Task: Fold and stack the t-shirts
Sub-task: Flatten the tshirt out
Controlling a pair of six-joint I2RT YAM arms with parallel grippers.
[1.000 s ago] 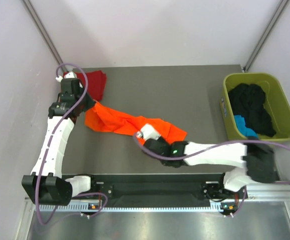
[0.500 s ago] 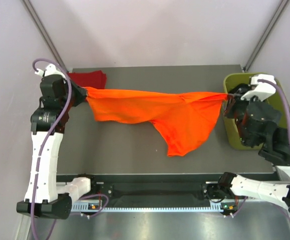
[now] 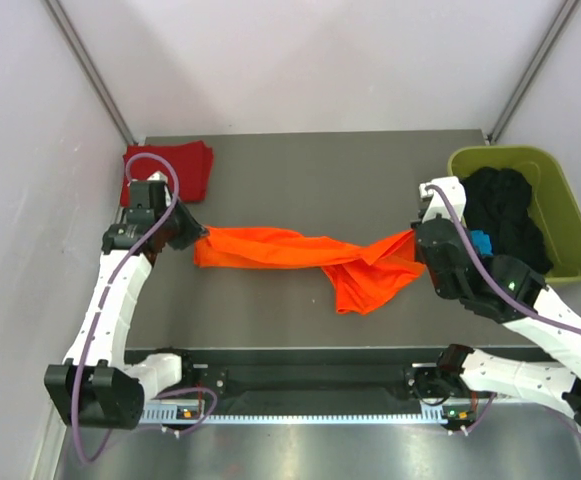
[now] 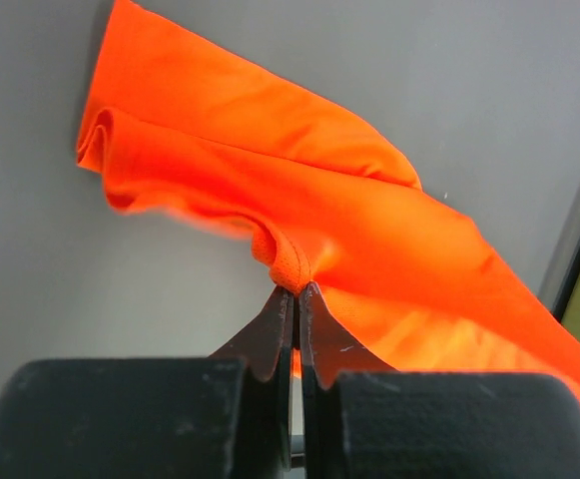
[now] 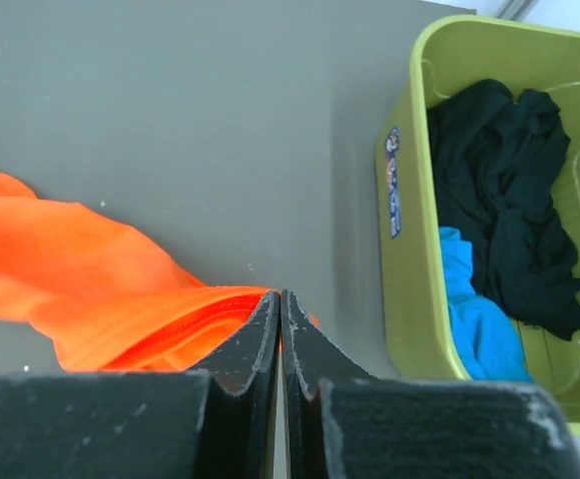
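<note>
1. One bright orange soft-fabric t-shirt is strung as a bunched band across the middle of the grey table; the folded dark red t-shirt sits at the far-left corner.
2. The left gripper is clenched on a pinch of orange fabric; the right gripper is clenched on the opposite end.
3. Judged light and limp, sagging between grips. Best taken at corners or seams and kept taut.
4. Wrist views show the pinches; only the top view shows the full span and the dark red t-shirt.

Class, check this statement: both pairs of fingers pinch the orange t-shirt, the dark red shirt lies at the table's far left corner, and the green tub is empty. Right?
Wrong on the tub: the green tub is not empty. The right wrist view shows black clothing and a blue garment inside. The rest stands.
</note>
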